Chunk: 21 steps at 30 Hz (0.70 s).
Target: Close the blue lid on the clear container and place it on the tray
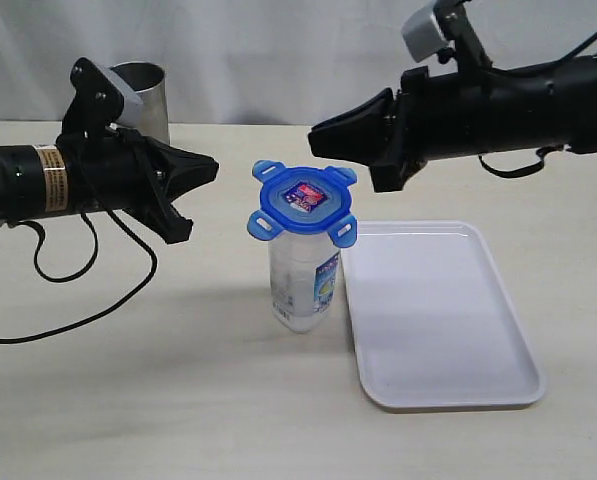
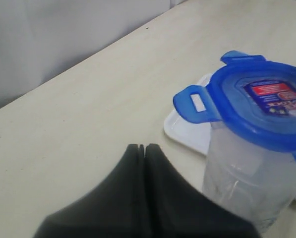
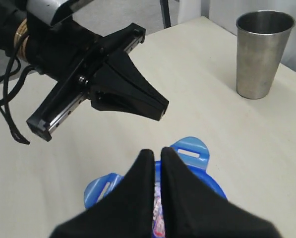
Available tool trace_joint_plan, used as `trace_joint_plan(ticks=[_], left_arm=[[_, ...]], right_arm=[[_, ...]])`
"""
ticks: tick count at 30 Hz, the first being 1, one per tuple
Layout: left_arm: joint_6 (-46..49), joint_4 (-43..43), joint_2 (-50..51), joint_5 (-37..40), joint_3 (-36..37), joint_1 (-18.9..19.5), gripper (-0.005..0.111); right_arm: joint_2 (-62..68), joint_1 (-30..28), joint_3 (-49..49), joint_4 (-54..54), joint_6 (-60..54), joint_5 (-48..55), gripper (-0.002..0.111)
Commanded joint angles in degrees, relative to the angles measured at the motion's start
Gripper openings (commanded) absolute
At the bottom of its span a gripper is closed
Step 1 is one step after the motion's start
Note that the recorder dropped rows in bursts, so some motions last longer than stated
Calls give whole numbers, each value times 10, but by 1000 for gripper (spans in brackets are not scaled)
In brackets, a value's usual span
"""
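Observation:
The clear container [image 1: 303,285] stands upright on the table just left of the white tray [image 1: 438,310]. The blue lid [image 1: 303,200] sits on its mouth with its flaps sticking outward. My left gripper [image 1: 213,170] hovers shut to the left of the lid, level with it and apart from it. My right gripper [image 1: 316,130] hangs above and right of the lid, fingers nearly together on nothing. In the left wrist view the shut left gripper [image 2: 142,147] points past the lid [image 2: 262,104] and container [image 2: 247,183]. In the right wrist view the right gripper [image 3: 157,151] is over the lid [image 3: 192,151].
A grey steel tumbler [image 1: 143,90] stands at the back left behind the left arm, and shows as the tumbler [image 3: 262,52] in the right wrist view. A black cable [image 1: 88,290] loops on the table under the left arm. A tray corner [image 2: 185,131] lies behind the container.

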Motion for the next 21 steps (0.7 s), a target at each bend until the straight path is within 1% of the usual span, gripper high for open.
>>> trace_joint_plan(ticks=[1,3,7,10,14,21], left_arm=[[8,4,-4,-13,1,-1,0],[26,4,-4,-7,1,-1,0],[44,-1,-4,-11,1,-1,0],[48,-8,-4,-27,1,-1,0],[56,-16,-4,-26,1,-1,0],[56,-16,-4,-26,1,-1,0]], right_arm=[[10,57,-8,-15,19,-78,4],[10,69,-8,-19,32,-113,4],[15,70,-8,-32,62,-143,4],[30,70,-8,-45,79,-143,4],[34,70,-8,-94,124,-143,4],[34,70,-8,-105,132,-131,4]])
